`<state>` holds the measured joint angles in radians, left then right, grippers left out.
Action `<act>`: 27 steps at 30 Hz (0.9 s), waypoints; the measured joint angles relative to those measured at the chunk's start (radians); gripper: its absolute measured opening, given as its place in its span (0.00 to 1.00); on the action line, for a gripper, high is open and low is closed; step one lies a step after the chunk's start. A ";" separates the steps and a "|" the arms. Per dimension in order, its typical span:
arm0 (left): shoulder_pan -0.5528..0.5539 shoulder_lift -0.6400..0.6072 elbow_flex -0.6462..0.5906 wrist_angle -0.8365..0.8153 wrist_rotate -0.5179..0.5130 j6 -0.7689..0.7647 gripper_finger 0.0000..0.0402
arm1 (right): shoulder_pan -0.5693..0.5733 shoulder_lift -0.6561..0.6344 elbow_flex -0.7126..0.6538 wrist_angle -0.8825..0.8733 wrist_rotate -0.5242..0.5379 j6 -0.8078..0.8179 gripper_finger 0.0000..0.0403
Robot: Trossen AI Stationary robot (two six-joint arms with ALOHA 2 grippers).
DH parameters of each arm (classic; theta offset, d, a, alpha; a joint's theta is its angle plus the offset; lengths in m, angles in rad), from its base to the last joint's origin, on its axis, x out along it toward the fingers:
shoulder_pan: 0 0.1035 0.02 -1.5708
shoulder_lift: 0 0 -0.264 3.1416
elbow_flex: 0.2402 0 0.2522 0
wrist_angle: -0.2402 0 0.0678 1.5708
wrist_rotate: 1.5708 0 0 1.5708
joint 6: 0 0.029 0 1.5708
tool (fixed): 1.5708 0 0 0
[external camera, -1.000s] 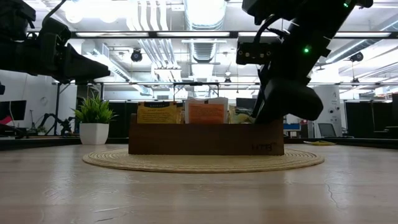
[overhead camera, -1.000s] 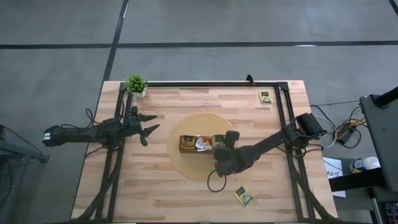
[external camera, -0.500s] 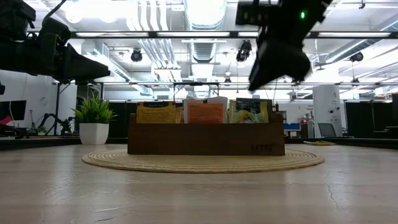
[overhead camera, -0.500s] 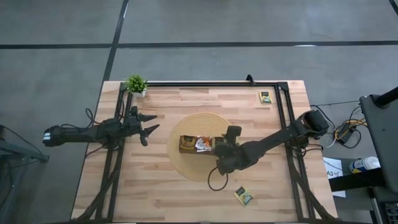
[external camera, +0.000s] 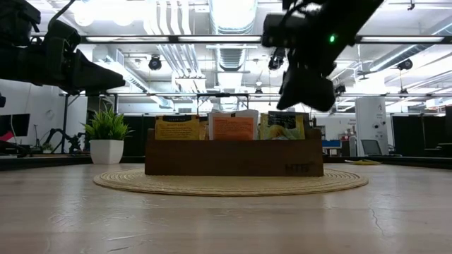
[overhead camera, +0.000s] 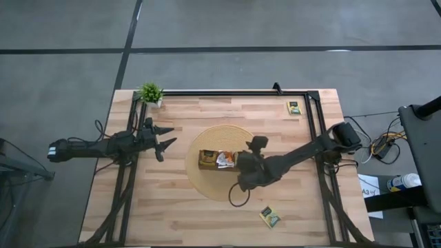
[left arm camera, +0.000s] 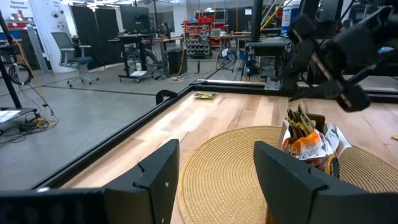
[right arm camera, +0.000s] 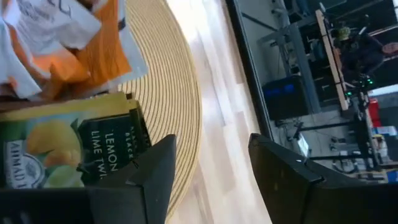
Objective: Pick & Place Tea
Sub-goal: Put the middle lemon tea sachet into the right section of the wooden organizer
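- Right hand (external camera: 305, 90) hovers empty, fingers apart, above the tray (external camera: 233, 156) — climb straight (sachets stand close) before seeking the tabletop sachet (overhead camera: 269, 217).
- Left hand (overhead camera: 164, 139) waits, fingers parted.

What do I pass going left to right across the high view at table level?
Left claw → brown tray on the round woven mat → right claw at the tray's right end → loose tea sachet near the front edge → loose tea sachet at the far right corner.
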<state>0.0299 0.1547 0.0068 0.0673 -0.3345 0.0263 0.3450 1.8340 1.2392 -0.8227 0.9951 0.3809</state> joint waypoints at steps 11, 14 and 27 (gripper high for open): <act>0.000 0.000 0.000 0.000 0.000 0.000 0.50 | 0.026 0.037 -0.002 -0.001 -0.096 0.004 0.50; 0.000 0.000 0.000 0.000 0.000 0.000 0.50 | 0.029 0.026 0.004 -0.020 -0.054 0.005 0.50; 0.001 0.000 0.000 0.000 0.000 0.000 0.50 | 0.006 0.027 0.026 0.003 0.001 0.010 0.50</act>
<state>0.0307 0.1551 0.0071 0.0673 -0.3344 0.0262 0.3514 1.8607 1.2654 -0.8194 0.9965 0.3911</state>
